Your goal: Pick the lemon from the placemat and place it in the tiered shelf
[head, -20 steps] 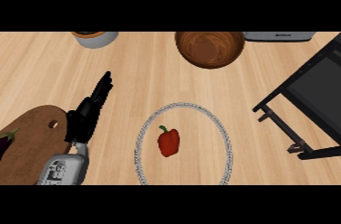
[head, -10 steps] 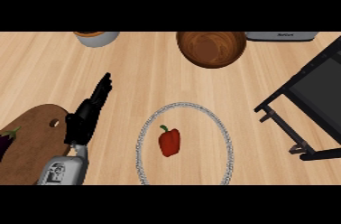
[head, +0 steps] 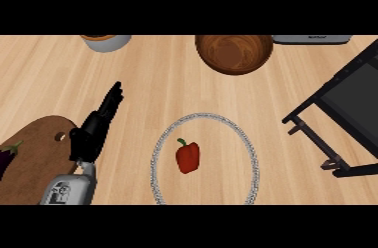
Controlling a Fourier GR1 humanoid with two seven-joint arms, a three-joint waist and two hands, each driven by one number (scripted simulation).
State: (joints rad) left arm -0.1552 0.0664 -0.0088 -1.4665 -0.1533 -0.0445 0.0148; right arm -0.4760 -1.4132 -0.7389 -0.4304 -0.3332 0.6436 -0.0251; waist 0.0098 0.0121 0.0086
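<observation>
Left hand (head: pixel 94 127) sits at about 9 o'clock of the placemat (head: pixel 244 142), fingers straight and slack, pointing toward 1 o'clock, holding nothing. Right hand isn't in view.

Mismatch to flag: the task says lemon, but what lies on the round, grey-rimmed placemat is a red bell pepper (head: pixel 187 157), just left of the mat's centre, stem toward 11 o'clock. No lemon shows anywhere. The pepper is on the mat, not in the black tiered shelf (head: pixel 347 112), which stands at 3 o'clock, well apart.

My read: the step is a reach and grasp on the pepper.
- Close from above across its narrow side, thumb opposite the fingers.
- It's lumpy and could roll, so centre the palm over it before curling.
- Lift clear of the mat's rim before moving sideways.
- The shelf is far across for the left hand; mind the frame bars when entering.

Also around: cutting board (head: pixel 37 157) with an eggplant (head: pixel 7 157) at 8 o'clock, wooden bowl (head: pixel 232 52) at 12 o'clock.
</observation>
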